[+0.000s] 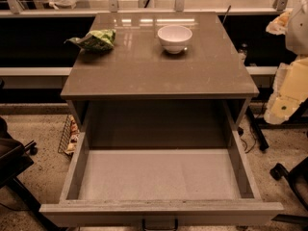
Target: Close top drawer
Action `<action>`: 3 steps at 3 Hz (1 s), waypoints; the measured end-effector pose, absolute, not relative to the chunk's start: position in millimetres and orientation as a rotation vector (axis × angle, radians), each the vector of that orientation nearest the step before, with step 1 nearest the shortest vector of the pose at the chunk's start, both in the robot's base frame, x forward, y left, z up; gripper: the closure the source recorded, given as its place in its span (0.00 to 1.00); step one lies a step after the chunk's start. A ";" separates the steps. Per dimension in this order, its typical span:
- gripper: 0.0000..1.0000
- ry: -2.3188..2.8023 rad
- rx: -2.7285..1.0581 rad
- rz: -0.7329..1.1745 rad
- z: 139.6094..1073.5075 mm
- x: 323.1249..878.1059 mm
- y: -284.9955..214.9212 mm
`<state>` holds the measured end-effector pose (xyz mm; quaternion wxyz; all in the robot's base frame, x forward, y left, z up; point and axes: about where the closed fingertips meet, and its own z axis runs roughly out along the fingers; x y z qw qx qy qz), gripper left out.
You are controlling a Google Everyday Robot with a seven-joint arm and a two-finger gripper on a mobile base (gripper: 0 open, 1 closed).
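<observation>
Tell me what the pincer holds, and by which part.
Cannot be told: the pincer is out of view; only the arm shows at the right edge. Nothing grips the open top drawer or its handle.

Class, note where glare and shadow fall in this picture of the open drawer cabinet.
Camera view: glare streaks lie on the glossy cabinet top behind the white bowl; the top drawer has a lit floor, with deep shadow in the recess behind it; the gripper, at the right edge beside the cabinet, is brightly lit and yellowish.
</observation>
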<state>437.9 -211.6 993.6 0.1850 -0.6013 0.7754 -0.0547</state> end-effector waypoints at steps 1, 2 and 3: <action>0.00 2.185 -1.694 -0.154 993.7 437.9 -211.6; 0.00 2.212 -1.656 -0.121 976.5 423.7 -221.6; 0.00 2.192 -1.609 -0.087 954.6 393.7 -230.7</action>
